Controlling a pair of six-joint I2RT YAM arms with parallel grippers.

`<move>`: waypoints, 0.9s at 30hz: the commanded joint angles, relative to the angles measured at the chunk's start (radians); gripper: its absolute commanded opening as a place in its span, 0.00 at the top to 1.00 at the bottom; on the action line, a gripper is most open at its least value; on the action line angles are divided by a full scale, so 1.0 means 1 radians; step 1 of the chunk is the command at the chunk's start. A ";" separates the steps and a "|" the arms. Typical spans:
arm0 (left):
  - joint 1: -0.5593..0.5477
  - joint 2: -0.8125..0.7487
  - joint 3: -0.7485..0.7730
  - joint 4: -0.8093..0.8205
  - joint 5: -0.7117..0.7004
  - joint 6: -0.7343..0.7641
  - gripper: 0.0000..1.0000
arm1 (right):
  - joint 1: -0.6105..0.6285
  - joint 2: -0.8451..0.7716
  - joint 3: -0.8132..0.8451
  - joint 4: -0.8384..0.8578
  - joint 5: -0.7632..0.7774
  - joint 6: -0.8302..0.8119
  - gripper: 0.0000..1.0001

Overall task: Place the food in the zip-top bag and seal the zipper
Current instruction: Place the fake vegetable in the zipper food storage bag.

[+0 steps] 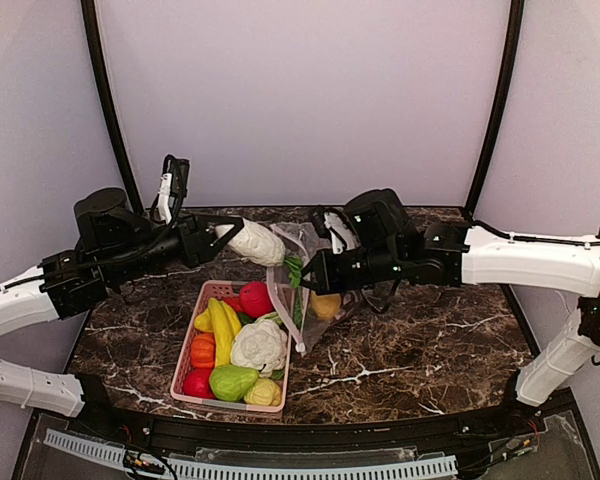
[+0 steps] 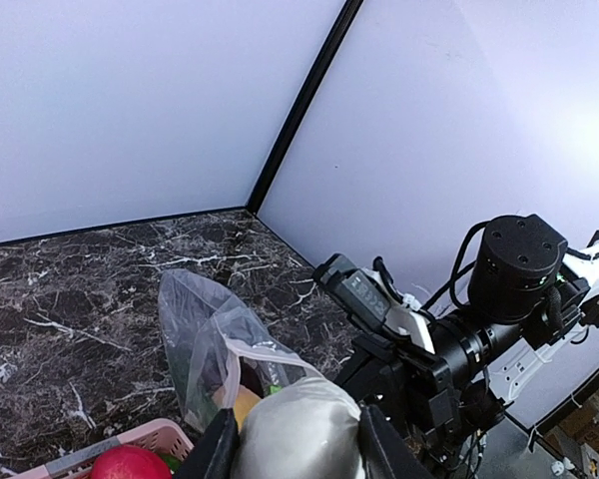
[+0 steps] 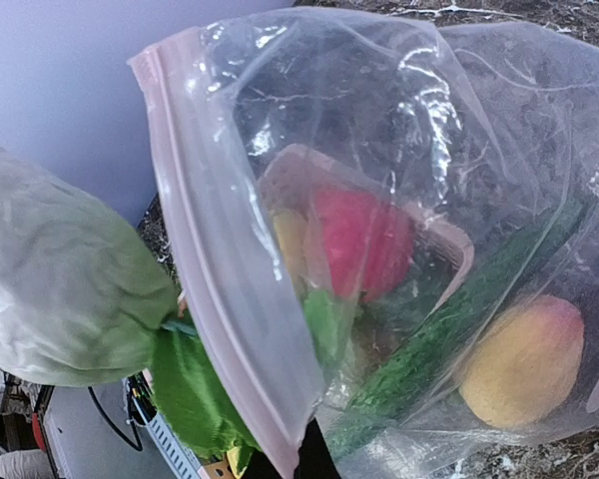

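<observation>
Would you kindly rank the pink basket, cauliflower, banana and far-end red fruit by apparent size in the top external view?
1. Pink basket.
2. Cauliflower.
3. Banana, longer but thinner than the cauliflower, so those two are close.
4. Red fruit, smallest.

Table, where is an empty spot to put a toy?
Bare marble table lies right of the zip-top bag. A narrower strip lies left of the pink basket. The middle, with basket and bag, is crowded.
</observation>
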 commanded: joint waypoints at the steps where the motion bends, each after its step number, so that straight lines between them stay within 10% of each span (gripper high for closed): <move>1: 0.004 0.022 -0.042 0.109 0.036 0.071 0.66 | -0.008 -0.053 0.035 0.070 -0.032 0.027 1.00; 27: -0.066 0.313 -0.109 0.453 -0.020 0.210 0.68 | -0.008 -0.042 0.040 0.151 -0.076 0.071 1.00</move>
